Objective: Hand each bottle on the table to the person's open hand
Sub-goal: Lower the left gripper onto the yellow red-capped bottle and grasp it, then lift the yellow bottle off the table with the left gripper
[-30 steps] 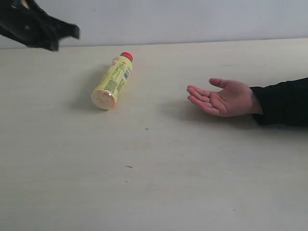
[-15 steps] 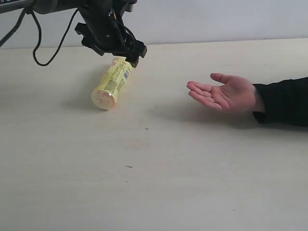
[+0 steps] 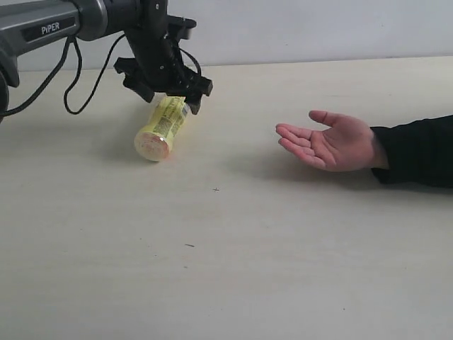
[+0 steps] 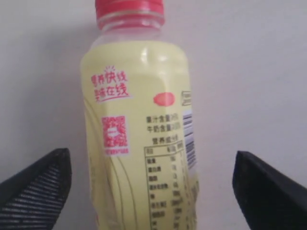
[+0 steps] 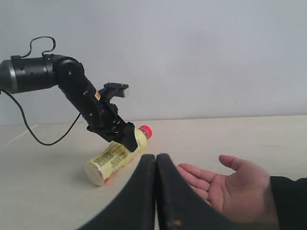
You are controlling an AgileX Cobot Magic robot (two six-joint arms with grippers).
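Observation:
A yellow bottle (image 3: pixel 160 129) with a red cap (image 4: pixel 128 7) lies on its side on the pale table (image 3: pixel 233 255), its base toward the front. My left gripper (image 3: pixel 170 98) hangs open over the bottle's upper half, one finger (image 4: pixel 38 184) on each side with a gap to the bottle (image 4: pixel 136 105). The person's open hand (image 3: pixel 331 145) rests palm up to the right of it. My right gripper (image 5: pixel 156 160) is shut and empty, well back from the bottle (image 5: pixel 112 157) and the hand (image 5: pixel 237 189).
The left arm (image 3: pixel 49 25) reaches in from the upper left with a black cable (image 3: pixel 69 92) looping down toward the table. The person's dark sleeve (image 3: pixel 417 152) lies along the right edge. A pale wall (image 3: pixel 318 28) stands behind the table.
The left arm swung in from the upper left and came down over the bottle's neck end, its jaws opening on the way. Bottle and hand have stayed put.

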